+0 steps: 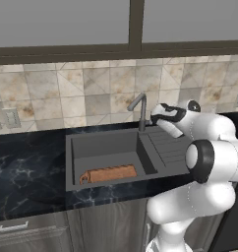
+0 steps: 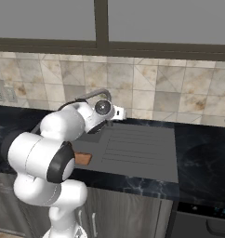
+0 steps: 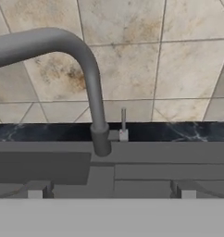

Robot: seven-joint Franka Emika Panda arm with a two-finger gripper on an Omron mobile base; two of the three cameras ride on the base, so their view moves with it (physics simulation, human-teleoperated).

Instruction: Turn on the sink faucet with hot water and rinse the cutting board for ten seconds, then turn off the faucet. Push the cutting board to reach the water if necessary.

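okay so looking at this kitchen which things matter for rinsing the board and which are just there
For the job: faucet, its lever, cutting board lying in the sink, gripper close to the faucet base.

Just there: drainboard, tile wall, wall outlets, window, cabinet drawer.

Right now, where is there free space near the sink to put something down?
The ribbed drainboard right of the basin is bare. So is the basin floor behind the cutting board. It is crowded by the sink faucet, where the gripper hovers.
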